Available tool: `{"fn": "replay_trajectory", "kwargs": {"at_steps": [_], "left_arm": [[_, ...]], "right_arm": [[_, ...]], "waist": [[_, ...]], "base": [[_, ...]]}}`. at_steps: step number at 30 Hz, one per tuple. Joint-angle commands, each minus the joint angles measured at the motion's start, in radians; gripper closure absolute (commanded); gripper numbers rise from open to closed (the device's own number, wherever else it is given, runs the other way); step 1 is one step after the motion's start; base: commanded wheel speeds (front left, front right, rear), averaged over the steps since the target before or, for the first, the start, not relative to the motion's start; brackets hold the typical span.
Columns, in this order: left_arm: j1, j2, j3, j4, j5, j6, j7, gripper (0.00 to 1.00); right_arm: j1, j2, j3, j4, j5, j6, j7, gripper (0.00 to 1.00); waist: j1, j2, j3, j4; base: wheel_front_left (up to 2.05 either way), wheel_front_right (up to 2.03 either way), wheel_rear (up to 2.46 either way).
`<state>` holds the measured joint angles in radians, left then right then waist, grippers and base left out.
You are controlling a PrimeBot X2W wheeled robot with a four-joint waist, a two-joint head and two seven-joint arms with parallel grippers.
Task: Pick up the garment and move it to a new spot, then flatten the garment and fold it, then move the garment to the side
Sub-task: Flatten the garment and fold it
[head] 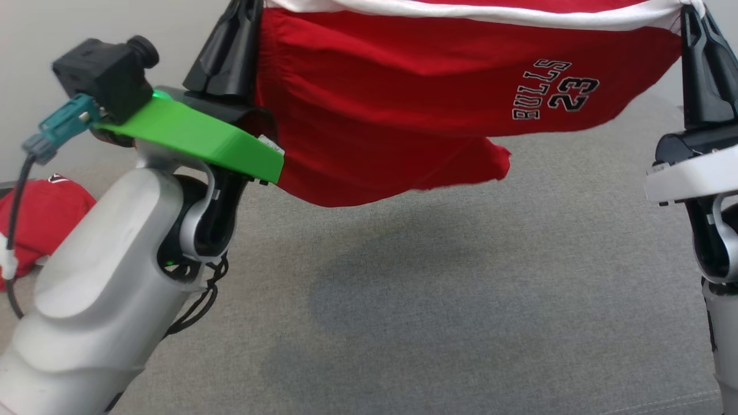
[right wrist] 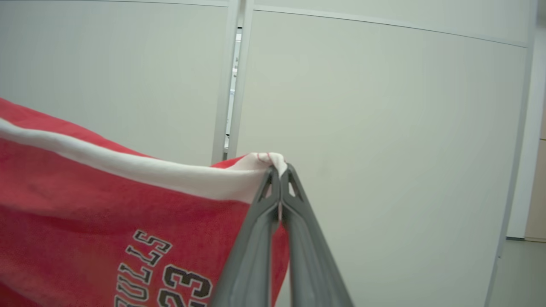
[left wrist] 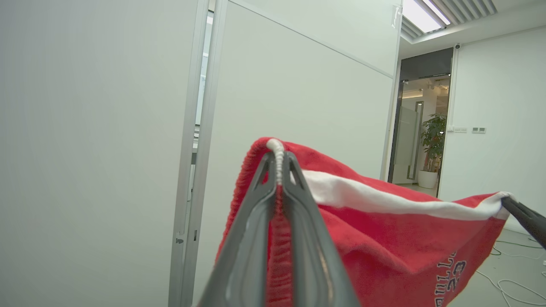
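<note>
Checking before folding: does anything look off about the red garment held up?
The red garment hangs stretched between the left fingers and right fingers, but its BULLS 23 print reads sideways in the head view, and its lower edge sags unevenly.

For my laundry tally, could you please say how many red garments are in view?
2: one red white-trimmed fabric garment hangs between left gripper and right gripper; another red cloth heap lies at left, partly hidden.

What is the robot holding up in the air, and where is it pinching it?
The red garment. The left gripper pinches one top corner and the right gripper pinches the other, at the ends of its white band.
</note>
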<state>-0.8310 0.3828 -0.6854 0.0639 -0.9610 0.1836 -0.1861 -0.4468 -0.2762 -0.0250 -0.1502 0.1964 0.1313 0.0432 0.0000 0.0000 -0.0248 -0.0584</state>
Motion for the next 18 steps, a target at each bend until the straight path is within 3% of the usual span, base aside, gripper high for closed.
{"fn": "replay_trajectory", "kwargs": {"at_steps": [1, 6, 11, 14, 18], "left_arm": [[0.015, 0.021, 0.005, -0.051, 0.000, 0.021, 0.015, 1.00], [0.045, 0.080, 0.028, -0.232, -0.017, 0.084, 0.072, 1.00], [0.066, 0.099, 0.020, -0.246, -0.042, 0.098, 0.118, 1.00], [0.031, 0.096, 0.022, -0.186, -0.055, 0.078, 0.134, 1.00], [-0.072, 0.075, 0.033, -0.057, -0.034, 0.004, 0.107, 1.00]], "right_arm": [[0.032, 0.006, -0.010, -0.058, -0.008, -0.001, 0.020, 1.00], [0.100, 0.024, -0.017, -0.241, -0.023, -0.001, 0.097, 1.00], [0.121, 0.047, 0.006, -0.257, 0.002, -0.001, 0.138, 1.00], [0.072, 0.053, 0.023, -0.195, 0.017, -0.001, 0.126, 1.00], [-0.053, 0.062, 0.073, -0.047, -0.007, -0.001, 0.058, 1.00]], "waist": [[0.0000, 0.0000, -0.037, -0.019], [0.0000, 0.0000, -0.021, -0.025], [0.0000, 0.0000, 0.040, -0.030], [0.0000, 0.0000, 0.109, -0.036], [0.0000, 0.0000, 0.219, -0.052]], "base": [[0.00, 0.00, 0.00], [0.00, 0.00, 0.00], [0.00, 0.00, 0.00], [0.00, 0.00, 0.00], [0.00, 0.00, 0.00]]}}
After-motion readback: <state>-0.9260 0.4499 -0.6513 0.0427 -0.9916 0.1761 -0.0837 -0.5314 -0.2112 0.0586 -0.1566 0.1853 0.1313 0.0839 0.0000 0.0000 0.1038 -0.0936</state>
